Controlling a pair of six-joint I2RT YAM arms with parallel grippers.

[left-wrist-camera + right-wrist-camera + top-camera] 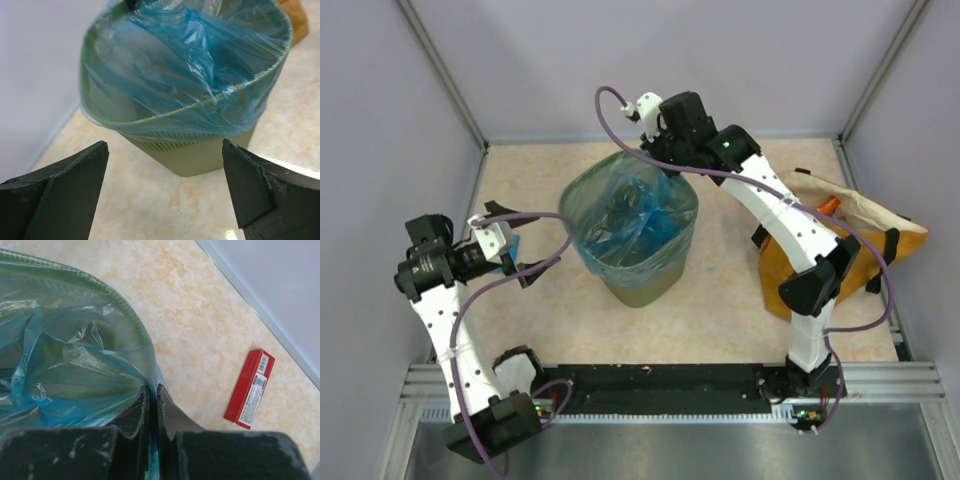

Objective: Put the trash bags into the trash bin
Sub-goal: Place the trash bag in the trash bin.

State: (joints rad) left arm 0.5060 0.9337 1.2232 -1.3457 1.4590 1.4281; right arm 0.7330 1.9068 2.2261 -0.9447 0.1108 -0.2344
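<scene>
right tool (152, 405) is clenching the trash bag (75, 375) film at the trash bin (120, 305) rim, 12 o'clock side, likely to seat the bag, which is lining the bin. left tool (164, 147) is hovering released at 9 o'clock, facing the bin.

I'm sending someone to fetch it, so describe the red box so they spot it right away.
Start at the olive-green ribbed plastic trash bin lined with a light-blue trash bag. Beyond its rim, on the beige table, close to the grey edge strip, lies a flat, narrow red box. It alone is red, with a white printed label.
</scene>
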